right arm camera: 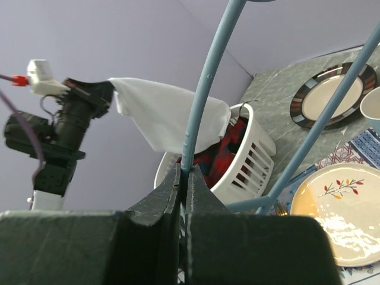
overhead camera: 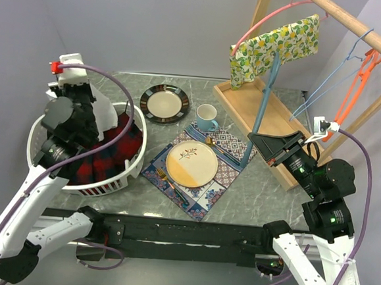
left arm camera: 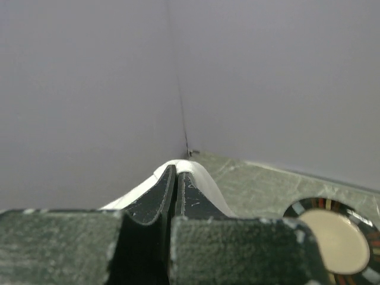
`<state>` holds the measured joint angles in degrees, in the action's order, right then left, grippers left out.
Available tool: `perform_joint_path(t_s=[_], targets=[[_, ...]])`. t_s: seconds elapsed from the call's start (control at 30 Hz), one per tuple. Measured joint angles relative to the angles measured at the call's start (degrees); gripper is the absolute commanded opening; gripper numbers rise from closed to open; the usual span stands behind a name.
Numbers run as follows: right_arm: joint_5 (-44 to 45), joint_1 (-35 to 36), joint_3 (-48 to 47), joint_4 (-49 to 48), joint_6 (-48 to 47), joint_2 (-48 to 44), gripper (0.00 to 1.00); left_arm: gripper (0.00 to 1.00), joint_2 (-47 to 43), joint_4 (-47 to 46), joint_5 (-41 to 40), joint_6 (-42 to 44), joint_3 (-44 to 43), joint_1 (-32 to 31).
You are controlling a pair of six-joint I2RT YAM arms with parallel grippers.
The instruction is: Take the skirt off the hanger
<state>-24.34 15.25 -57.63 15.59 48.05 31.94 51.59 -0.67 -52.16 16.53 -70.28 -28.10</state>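
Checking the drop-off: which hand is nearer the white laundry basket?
Left. The left hand is above the basket, pinching white cloth; the right hand is far to its right, clamping the blue hanger.

L arm (overhead camera: 24,195) was raised, L gripper (left arm camera: 177,173) pinched shut on white cloth (right arm camera: 160,116). R arm (overhead camera: 328,193) reached fwd-left, R gripper (right arm camera: 184,178) clamped on blue hanger (right arm camera: 205,89).
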Motion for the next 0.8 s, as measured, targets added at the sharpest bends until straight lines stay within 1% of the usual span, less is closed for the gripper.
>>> perform_joint_path(t_s=[0.2,0.33,0.37,0.53,0.57,0.63,0.67,0.77,0.8], targets=[[1.0,0.0,0.0,0.4,-0.6,-0.6,0.00,0.01,-0.3,12.1,0.7,-9.6,2.9,0.3],[1.0,0.0,0.0,0.7,-0.9,-0.9,0.00,0.01,-1.7,19.3,-0.8,-13.7,4.5,0.5],[1.0,0.0,0.0,0.8,-1.0,-1.0,0.00,0.02,-2.3,20.1,-1.4,-14.4,5.1,0.7],[1.0,0.0,0.0,0.9,-1.1,-1.8,0.00,0.01,-5.8,20.5,-4.3,-15.4,10.4,2.9],[1.0,0.0,0.0,0.9,-1.2,-1.9,0.00,0.15,-5.7,20.7,-4.5,-16.2,11.1,3.9],[1.1,0.0,0.0,1.3,-1.4,-2.2,0.00,0.55,-4.5,21.7,-4.3,-17.7,12.3,6.2],[1.2,0.0,0.0,1.5,-1.5,-2.3,0.00,0.76,-3.9,22.3,-4.2,-18.7,13.0,7.5],[1.4,0.0,-0.1,2.3,-1.9,-2.6,0.00,0.97,-2.3,23.9,-3.6,-20.7,14.8,10.0],[1.4,0.0,-0.1,2.4,-2.1,-2.6,0.00,0.99,-2.3,24.9,-3.4,-21.6,14.8,10.5]])
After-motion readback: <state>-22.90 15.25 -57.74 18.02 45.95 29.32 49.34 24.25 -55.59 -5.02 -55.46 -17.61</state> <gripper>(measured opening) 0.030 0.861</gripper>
